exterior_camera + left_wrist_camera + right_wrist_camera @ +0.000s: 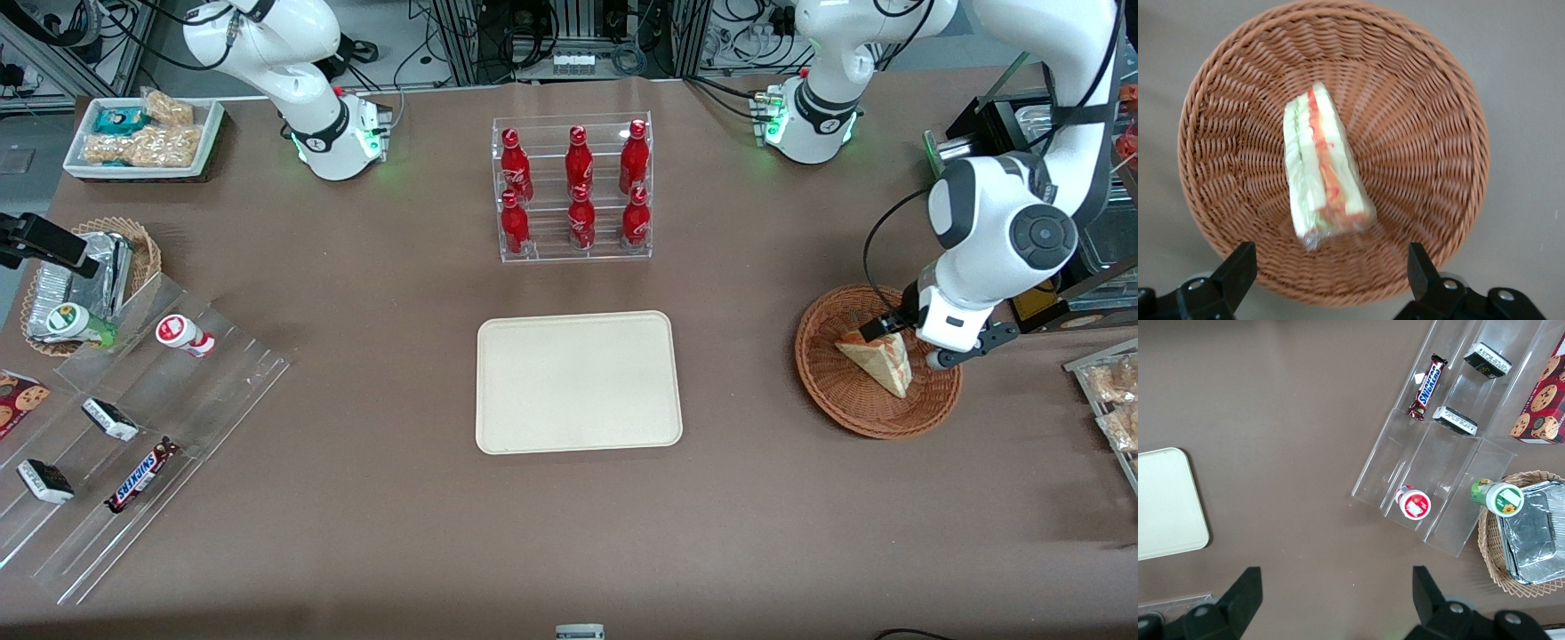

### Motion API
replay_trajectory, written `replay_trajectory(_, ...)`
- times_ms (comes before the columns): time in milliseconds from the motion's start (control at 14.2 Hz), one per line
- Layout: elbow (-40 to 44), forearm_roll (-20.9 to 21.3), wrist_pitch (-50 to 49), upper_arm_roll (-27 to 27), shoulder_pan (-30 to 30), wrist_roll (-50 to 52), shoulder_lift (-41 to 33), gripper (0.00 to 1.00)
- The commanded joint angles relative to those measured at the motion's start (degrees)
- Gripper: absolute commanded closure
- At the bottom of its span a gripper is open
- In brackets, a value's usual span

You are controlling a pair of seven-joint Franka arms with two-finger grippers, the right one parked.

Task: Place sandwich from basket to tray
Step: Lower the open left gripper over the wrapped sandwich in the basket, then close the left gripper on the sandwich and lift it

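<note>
The sandwich (880, 362), a plastic-wrapped cream wedge with red-orange and green filling on its edge, lies in the round reddish-brown wicker basket (827, 391) at the working arm's end of the table. My gripper (907, 345) hangs open just above the basket, over the sandwich's thick end. In the left wrist view the sandwich (1325, 177) lies across the middle of the basket (1431, 133), and the gripper (1330, 270) holds nothing, its black fingers (1237, 270) wide apart over the rim. The cream tray (578, 382) sits bare at the table's middle, and its corner (1165, 503) shows in the right wrist view.
A clear rack of red bottles (575, 188) stands farther from the front camera than the tray. Toward the parked arm's end are a clear stepped stand with snacks (133, 436), a tan basket of foil packets (89, 280) and a white snack bin (142, 138). Dark equipment (1022, 133) stands near the basket.
</note>
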State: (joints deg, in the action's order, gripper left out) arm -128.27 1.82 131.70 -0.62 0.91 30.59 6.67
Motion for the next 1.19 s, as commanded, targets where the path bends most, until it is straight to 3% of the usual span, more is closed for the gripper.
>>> replay_trajectory(0, 0.2, 1.3, 5.5, -0.9, 0.1, 13.8, 3.1, 0.00)
replay_trajectory(281, 0.4, 1.5, 9.1, -1.8, 0.1, 18.4, 6.9, 0.00)
replay_trajectory(351, 0.4, 1.4, 9.0, -2.0, 0.1, 18.5, 7.2, 0.10)
replay_trajectory(491, 0.4, 1.4, 8.3, -2.0, 0.1, 20.4, 7.1, 0.77)
replay_trajectory(561, 0.6, 1.4, 7.4, -2.0, 0.1, 20.5, 7.0, 0.89)
replay_trajectory(842, 8.6, 1.3, -6.8, -1.1, 1.0, 20.1, 6.6, 0.94)
replay_trajectory(982, 15.5, 0.3, -15.6, 1.9, 1.4, 20.2, 7.1, 0.94)
replay_trajectory(1123, 18.7, -1.8, -16.9, 5.6, 1.7, 20.7, 7.2, 0.94)
